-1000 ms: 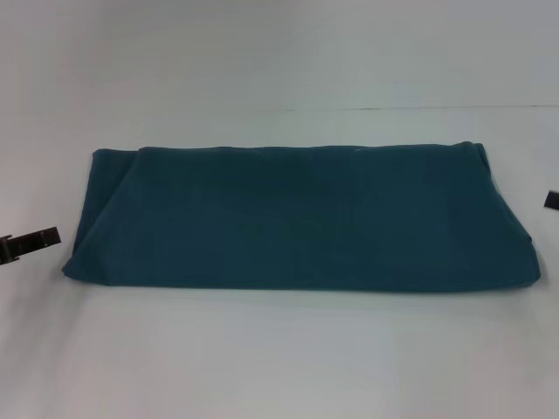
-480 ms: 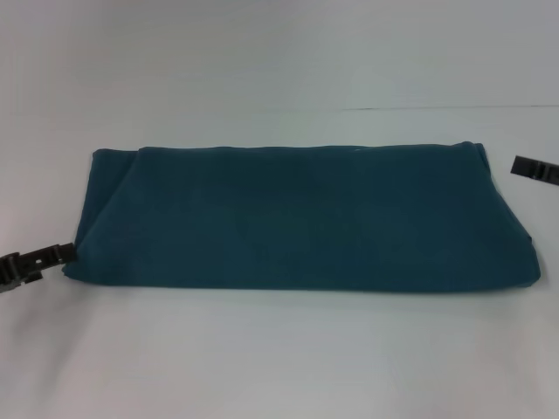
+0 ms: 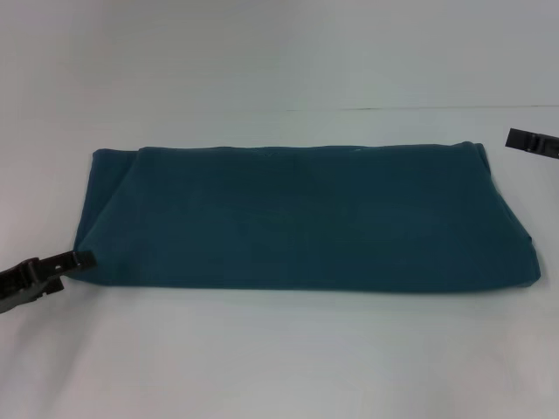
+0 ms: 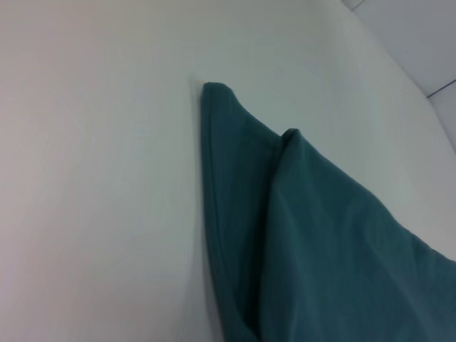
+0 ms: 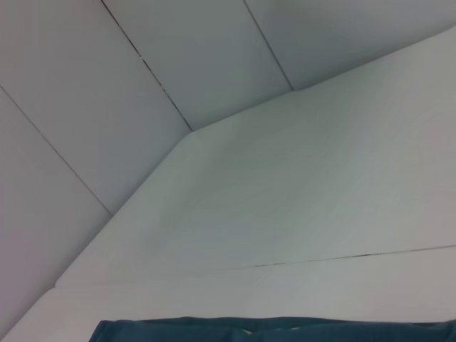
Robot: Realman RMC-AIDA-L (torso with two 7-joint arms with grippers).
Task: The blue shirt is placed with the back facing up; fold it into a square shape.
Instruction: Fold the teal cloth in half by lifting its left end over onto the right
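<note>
Moving in over the last second, my left gripper (image 3: 80, 259) now touches the near left corner of the blue shirt (image 3: 297, 218), while my right gripper (image 3: 515, 138) has risen to sit just beyond the far right corner, apart from the cloth. I cannot tell whether either gripper is parted or closed. Folded into a long band, plain side up, the shirt lies across the middle of the white table (image 3: 279, 358).
</note>
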